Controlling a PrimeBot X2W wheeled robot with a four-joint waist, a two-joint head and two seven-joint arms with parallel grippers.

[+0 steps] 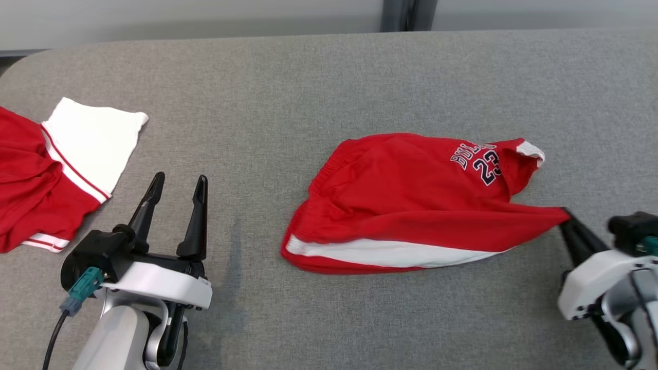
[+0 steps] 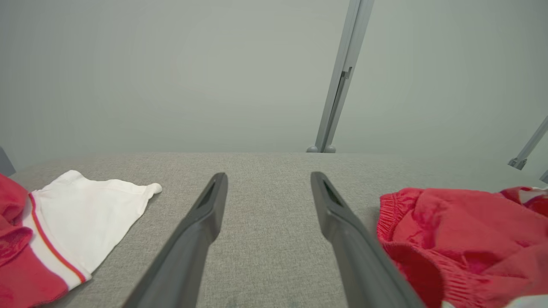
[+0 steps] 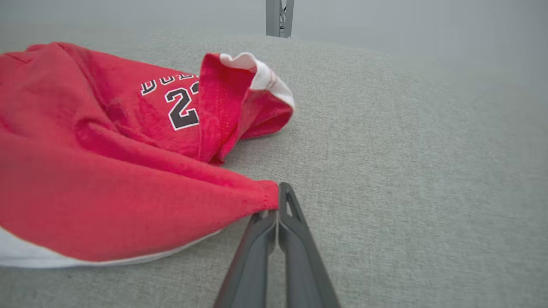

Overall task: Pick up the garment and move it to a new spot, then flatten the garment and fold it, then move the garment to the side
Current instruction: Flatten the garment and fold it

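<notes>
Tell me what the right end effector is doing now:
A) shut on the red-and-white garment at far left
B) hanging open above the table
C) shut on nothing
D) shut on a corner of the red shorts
D: the right end effector has both fingers pressed together on a stretched corner of the red shorts.

Spare red-and-white garment [image 1: 25, 195] lies crumpled at the left edge of the grey fabric desk [image 1: 308, 87], white panel flat. Grey metal post [image 1: 408, 15] behind the far edge.

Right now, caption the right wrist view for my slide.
Right end effector pinching a corner of the red shorts.
</notes>
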